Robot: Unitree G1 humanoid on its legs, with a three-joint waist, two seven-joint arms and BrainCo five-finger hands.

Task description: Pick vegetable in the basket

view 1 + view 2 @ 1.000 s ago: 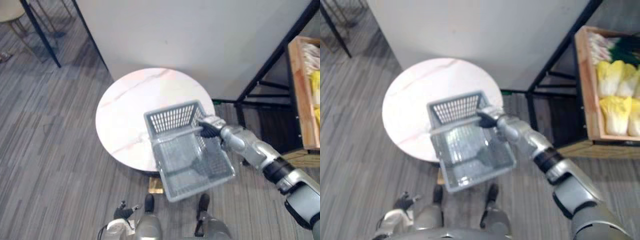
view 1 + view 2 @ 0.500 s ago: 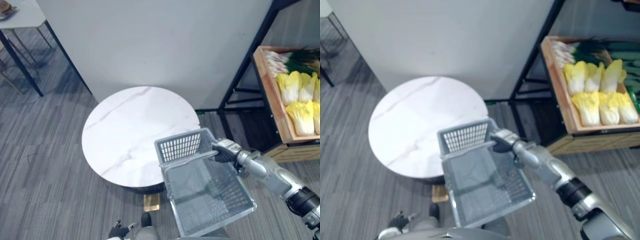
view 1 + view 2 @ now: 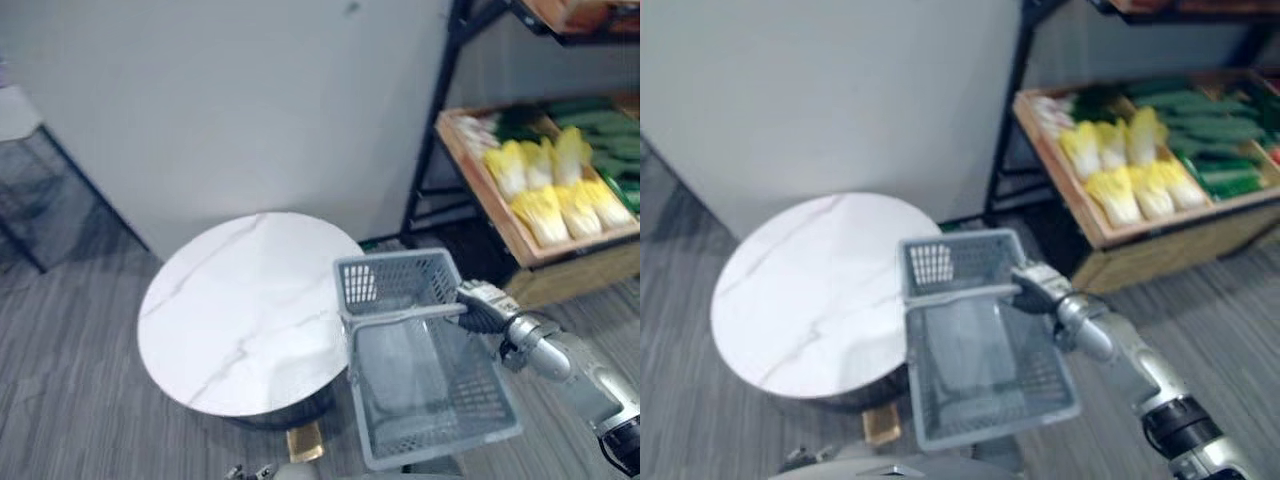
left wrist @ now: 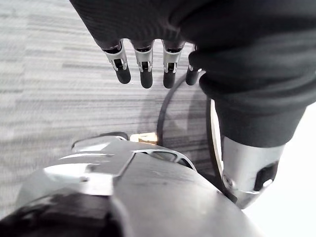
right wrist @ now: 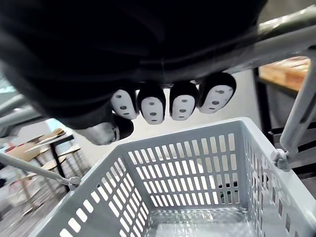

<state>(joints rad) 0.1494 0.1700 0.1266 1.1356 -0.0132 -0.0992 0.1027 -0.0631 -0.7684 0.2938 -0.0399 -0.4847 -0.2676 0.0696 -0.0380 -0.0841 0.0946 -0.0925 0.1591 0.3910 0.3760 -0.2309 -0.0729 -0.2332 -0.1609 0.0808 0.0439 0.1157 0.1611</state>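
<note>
The vegetables are on the rack ahead and to the right. Pale yellow napa cabbages [image 3: 1121, 170] lie packed side by side in a wooden crate [image 3: 1160, 232], with long dark green vegetables [image 3: 1205, 108] behind them. None has reached the grey plastic basket [image 3: 425, 385], whose mesh floor looks bare.

The right hand [image 3: 484, 305] has its fingers [image 5: 180, 101] curled round the basket's handle [image 3: 400, 316]. It carries the basket in the air, just beside the edge of the round white marble counter [image 3: 235, 315]. The left hand [image 4: 144, 59] hangs low over the grey floor [image 4: 44, 84] with its fingers straight and relaxed, holding nothing.

A cabbage is probably bulky and fairly heavy for one hand. It should be firm at the stem end, with loose leaves that bruise or tear. The better hold is likely a wide wrap round the thick lower half rather than a pinch on the leaf tips. Because the heads are wedged together, an outer one should come free most easily.

The free hand is well apart from the crate. The black upright [image 3: 432, 130] of the rack stands between the counter and the crate. The crate's raised front board must be cleared when lifting out, and the hanging basket sits between the robot and the rack.
</note>
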